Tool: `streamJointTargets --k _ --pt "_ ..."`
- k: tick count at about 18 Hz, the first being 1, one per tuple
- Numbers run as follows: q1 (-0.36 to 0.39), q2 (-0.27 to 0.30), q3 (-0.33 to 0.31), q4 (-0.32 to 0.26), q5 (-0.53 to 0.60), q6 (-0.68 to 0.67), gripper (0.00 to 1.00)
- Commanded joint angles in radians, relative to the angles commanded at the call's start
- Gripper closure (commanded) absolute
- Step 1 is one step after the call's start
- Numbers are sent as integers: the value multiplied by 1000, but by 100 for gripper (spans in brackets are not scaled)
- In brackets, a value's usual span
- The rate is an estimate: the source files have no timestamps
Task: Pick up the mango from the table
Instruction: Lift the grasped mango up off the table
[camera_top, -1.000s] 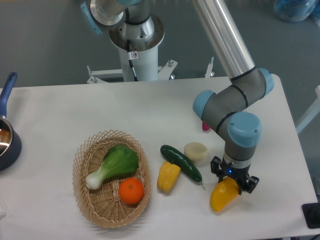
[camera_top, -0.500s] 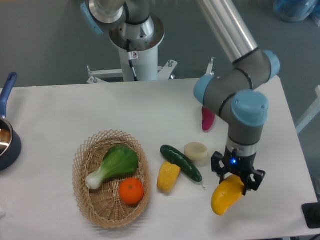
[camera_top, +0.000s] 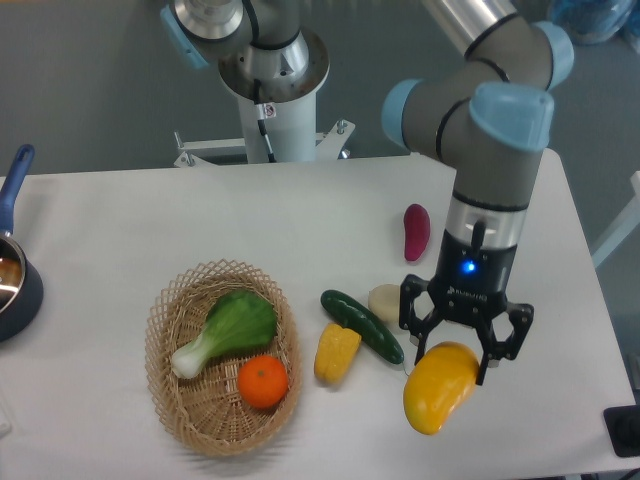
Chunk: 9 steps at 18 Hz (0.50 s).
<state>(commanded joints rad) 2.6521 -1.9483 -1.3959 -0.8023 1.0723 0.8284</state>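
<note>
My arm reaches in from the far side, wrist tilted well off straight down, my tool (camera_top: 462, 352) clamped on the mango (camera_top: 438, 387), held above the table (camera_top: 150, 220).

A robotics lab, by all signs: industrial arm (camera_top: 490, 150) bolted to a white pedestal (camera_top: 275, 110) behind a plain white table (camera_top: 150, 220), grey floor (camera_top: 90, 80) beyond. Toy food laid out for testing, with a wicker basket (camera_top: 170, 390) and a blue pot (camera_top: 15, 285) at the edge.
</note>
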Motion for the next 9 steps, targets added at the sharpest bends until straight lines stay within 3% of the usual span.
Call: streamJointTargets --k 4,9 --pt "41 15 -6 -2 -90 -25 68" --pt "43 23 -6 0 -94 -46 68"
